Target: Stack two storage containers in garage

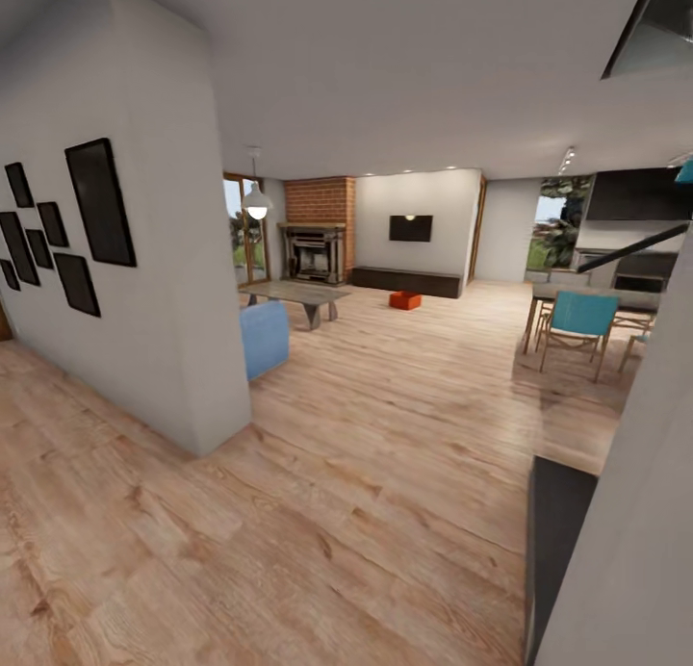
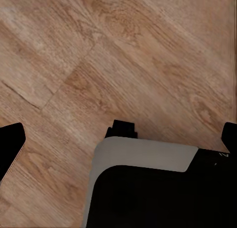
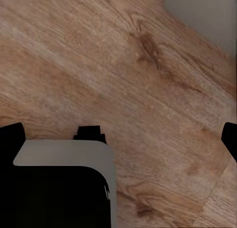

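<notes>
Two end effectors hang over light wood-plank flooring, one in each wrist view. The left end effector (image 2: pixel 118 139) has its dark fingertips (image 2: pixel 11 144) at opposite edges of its picture, spread wide apart with nothing between them but planks and part of the robot's grey-and-black body (image 2: pixel 148 183) below. The right end effector (image 3: pixel 118 136) stands the same way, fingertips (image 3: pixel 10 134) wide apart and holding nothing, above planks (image 3: pixel 123 80), the same grey-and-black body and a corner of a pale grey wall (image 3: pixel 207 16).

In the head view the wood floor (image 1: pixel 318 473) runs far ahead into the living room. One orange-red storage container (image 1: pixel 405 300) sits on the floor at the far end, just in front of the long low dark cabinet (image 1: pixel 405 281) under the black TV screen (image 1: pixel 411 228) on the white wall. Whether a second bin sits with it is too small to tell. Left of the cabinet stands a brick fireplace (image 1: pixel 314 243); nearer, a grey low table (image 1: pixel 294 295) and a pale blue seat (image 1: pixel 264 337). A white wall (image 1: pixel 144 291) with black frames (image 1: pixel 99 202) juts in on the near left. On the right are turquoise chairs (image 1: pixel 580 324) at a dining table.
</notes>
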`<state>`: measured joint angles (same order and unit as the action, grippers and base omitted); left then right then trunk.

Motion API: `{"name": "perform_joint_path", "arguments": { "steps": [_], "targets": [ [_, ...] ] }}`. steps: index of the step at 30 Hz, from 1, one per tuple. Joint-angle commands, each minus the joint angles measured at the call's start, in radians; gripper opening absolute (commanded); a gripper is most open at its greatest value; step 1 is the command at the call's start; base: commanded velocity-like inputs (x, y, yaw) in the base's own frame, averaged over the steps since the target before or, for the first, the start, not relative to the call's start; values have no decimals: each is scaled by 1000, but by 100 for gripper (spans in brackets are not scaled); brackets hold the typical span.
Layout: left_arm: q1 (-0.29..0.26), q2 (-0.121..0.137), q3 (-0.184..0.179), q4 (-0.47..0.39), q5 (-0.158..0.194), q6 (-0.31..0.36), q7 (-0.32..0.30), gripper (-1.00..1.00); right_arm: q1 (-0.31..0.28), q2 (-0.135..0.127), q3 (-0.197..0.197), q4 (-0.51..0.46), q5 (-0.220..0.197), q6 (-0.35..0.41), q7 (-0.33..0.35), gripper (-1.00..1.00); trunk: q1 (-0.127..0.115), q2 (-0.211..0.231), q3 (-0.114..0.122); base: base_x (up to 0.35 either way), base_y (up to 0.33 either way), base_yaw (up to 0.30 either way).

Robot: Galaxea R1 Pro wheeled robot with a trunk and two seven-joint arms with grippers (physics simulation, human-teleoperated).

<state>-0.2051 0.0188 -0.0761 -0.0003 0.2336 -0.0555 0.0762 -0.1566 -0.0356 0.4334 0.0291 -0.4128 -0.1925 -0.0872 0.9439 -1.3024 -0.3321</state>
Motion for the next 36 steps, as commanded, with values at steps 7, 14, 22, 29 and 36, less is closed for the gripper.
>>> {"name": "perform_joint_path", "arguments": {
  "steps": [7, 14, 22, 29, 36],
  "targets": [
    [0, 0, -8, 0, 9, -3, 2, 100, -1, 1, 8, 3, -8, -5, 0, 100, 1, -1, -1, 325, 0, -56],
    [0, 1, -8, 0, 9, -3, 2, 100, -1, 0, 10, 3, -8, -3, 1, 100, 1, -1, -1, 325, 0, -3],
    [0, 1, -8, 0, 9, -3, 2, 100, -1, -1, 10, 3, -7, -3, 1, 100, 1, -1, -1, 325, 0, 0],
    [0, 1, -8, 0, 9, -3, 2, 100, -1, -1, 10, 3, -7, -5, 1, 100, 1, -1, -1, 325, 0, 0],
    [0, 1, -8, 0, 9, -3, 2, 100, -1, -1, 10, 3, -7, -5, 1, 100, 1, -1, -1, 325, 2, 0]
  ]
}}
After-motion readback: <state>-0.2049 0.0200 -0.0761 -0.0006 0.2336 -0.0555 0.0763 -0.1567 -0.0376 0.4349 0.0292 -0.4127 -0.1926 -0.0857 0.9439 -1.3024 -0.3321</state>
